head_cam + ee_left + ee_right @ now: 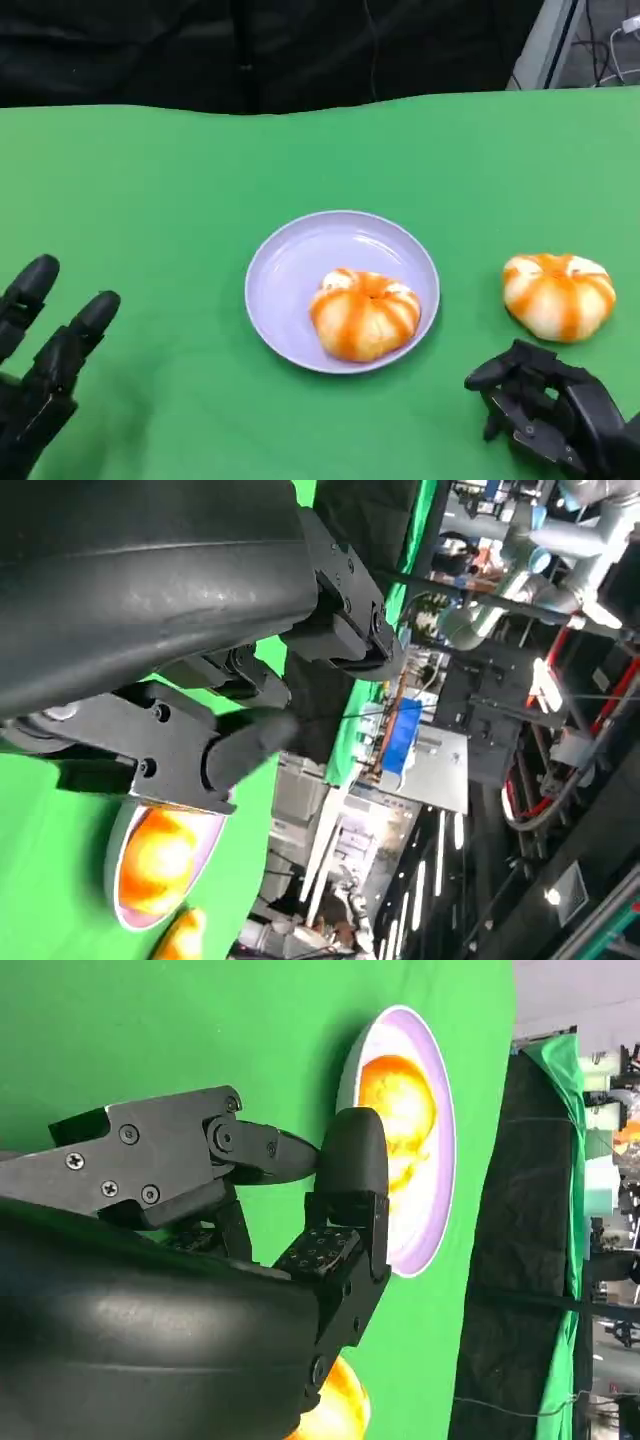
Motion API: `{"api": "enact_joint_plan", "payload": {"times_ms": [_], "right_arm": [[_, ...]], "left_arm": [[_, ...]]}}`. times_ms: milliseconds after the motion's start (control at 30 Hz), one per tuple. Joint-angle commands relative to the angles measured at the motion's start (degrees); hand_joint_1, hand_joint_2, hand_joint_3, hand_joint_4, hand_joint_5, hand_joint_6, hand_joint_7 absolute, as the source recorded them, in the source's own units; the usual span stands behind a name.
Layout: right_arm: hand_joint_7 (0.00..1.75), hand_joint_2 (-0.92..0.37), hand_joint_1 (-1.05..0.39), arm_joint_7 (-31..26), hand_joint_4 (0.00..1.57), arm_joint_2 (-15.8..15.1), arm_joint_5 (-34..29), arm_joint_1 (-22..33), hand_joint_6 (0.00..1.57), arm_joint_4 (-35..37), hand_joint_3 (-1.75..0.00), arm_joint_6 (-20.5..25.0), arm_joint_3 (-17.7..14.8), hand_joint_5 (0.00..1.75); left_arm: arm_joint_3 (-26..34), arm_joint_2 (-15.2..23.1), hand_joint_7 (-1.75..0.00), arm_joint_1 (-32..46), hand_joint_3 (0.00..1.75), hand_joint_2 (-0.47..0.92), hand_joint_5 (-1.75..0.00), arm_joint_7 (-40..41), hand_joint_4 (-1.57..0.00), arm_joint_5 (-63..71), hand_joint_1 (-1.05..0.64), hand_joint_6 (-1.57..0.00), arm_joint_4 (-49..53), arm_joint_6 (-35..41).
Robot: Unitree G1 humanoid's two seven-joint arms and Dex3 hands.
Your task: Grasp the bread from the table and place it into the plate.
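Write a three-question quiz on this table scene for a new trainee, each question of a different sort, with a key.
1. True or false: the plate already holds a bread.
2. Multiple choice: the second bread lies
A. on the plate
B. on the green table, beside the plate on the robot's right
C. in the left hand
3. Fill in: the hand nearest the second bread is the ____ hand.

Key
1. True
2. B
3. right; it is near that bread without touching it, fingers curled and holding nothing.
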Motion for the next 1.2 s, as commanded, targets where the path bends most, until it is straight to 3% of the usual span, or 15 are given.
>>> {"api": "enact_joint_plan", "payload": {"times_ms": [33,233,267,300,333,367,433,533,767,900,1200], "right_arm": [[1.15,-0.92,-0.29,-0.14,0.65,-1.06,-0.01,-0.05,0.72,0.37,-0.45,-0.21,-0.24,1.75],[1.15,-0.92,-0.29,-0.14,0.65,-1.06,-0.02,-0.05,0.72,0.37,-0.45,-0.21,-0.24,1.75],[1.15,-0.92,-0.29,-0.03,0.65,-1.09,0.14,-0.06,0.72,0.32,-0.45,0.05,-0.3,1.75],[1.14,-0.92,-0.29,-0.04,0.66,-1.12,0.16,-0.03,0.72,0.21,-0.45,0.26,-0.33,1.75],[1.14,-0.92,-0.29,-0.1,0.67,-1.14,0.15,0.05,0.72,0.03,-0.45,0.44,-0.33,1.75],[1.14,-0.92,-0.29,-0.14,0.67,-1.15,0.14,0.08,0.72,-0.05,-0.45,0.47,-0.33,1.75],[1.14,-0.92,-0.29,-0.18,0.67,-1.15,0.11,0.09,0.72,-0.09,-0.45,0.42,-0.34,1.75],[1.14,-0.92,-0.29,-0.17,0.67,-1.15,0.12,0.09,0.72,-0.08,-0.45,0.41,-0.34,1.75],[1.14,-0.92,-0.29,-0.17,0.67,-1.15,0.12,0.09,0.72,-0.08,-0.45,0.41,-0.33,1.75],[1.14,-0.92,-0.28,-0.1,0.66,-1.31,-0.01,-0.01,0.72,0.21,-0.45,-0.04,-0.32,1.75],[1.13,-0.92,-0.28,0.38,0.66,-1.38,0.53,-0.03,0.72,0.07,-0.45,0.71,-0.51,1.75]], "left_arm": [[0.77,0.27,0.0,-0.23,0.95,0.76,0.0,0.51,-0.72,0.48,0.25,-0.58,0.3,0.23],[0.85,0.22,0.0,-0.25,0.96,0.75,0.0,0.47,-0.72,0.54,0.25,-0.58,0.29,0.27],[1.54,-0.51,-0.06,-1.25,0.95,0.75,-0.07,6.06,-0.84,2.85,0.22,-0.69,1.18,-1.14],[2.04,-1.05,-0.21,-2.03,0.85,0.79,-0.61,10.35,-0.89,4.79,0.16,-0.89,1.9,-2.36],[2.33,-1.41,-0.37,-2.54,0.79,0.82,-1.04,13.4,-0.86,6.19,0.13,-0.98,2.26,-3.01],[2.47,-1.65,-0.76,-2.81,0.8,0.82,-1.35,15.2,-0.88,7.09,0.1,-0.98,2.36,-3.35],[2.42,-1.8,-1.08,-2.86,0.83,0.8,-1.54,16.05,-0.89,7.69,0.09,-0.94,2.17,-3.37],[2.44,-1.92,-1.19,-2.9,0.85,0.79,-1.6,16.56,-0.9,8.07,0.09,-0.91,2.05,-3.38],[2.53,-2.0,-1.21,-2.91,0.86,0.79,-1.6,16.66,-0.9,8.25,0.09,-0.91,1.98,-3.33],[2.32,-2.36,-1.4,-2.74,0.87,0.76,-1.71,17.38,-0.91,8.5,0.03,-0.85,1.13,-3.27],[2.25,-2.23,-1.41,-2.95,0.86,0.76,-1.7,16.72,-0.89,8.99,0.03,-0.83,2.46,-4.01]]}}
